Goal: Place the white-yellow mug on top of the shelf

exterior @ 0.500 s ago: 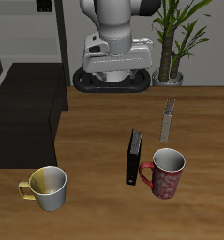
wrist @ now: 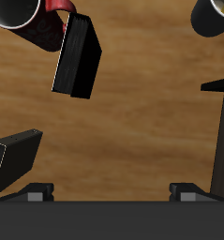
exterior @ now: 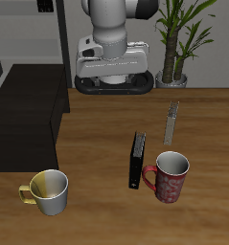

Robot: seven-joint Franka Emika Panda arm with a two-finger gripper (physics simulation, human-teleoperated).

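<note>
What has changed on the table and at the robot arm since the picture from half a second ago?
Only the arm moved: its wrist and gripper housing shifted a little to the left in the exterior view, turning slightly. Nothing was taken hold of or let go. The white-yellow mug, the red mug, the thin black slab and the shelf stayed where they were. The fingers themselves cannot be made out clearly.

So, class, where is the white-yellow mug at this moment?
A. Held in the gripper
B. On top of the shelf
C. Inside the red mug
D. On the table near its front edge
D: the white-yellow mug stands upright on the table near its front edge, below the shelf and apart from the red mug.
</note>
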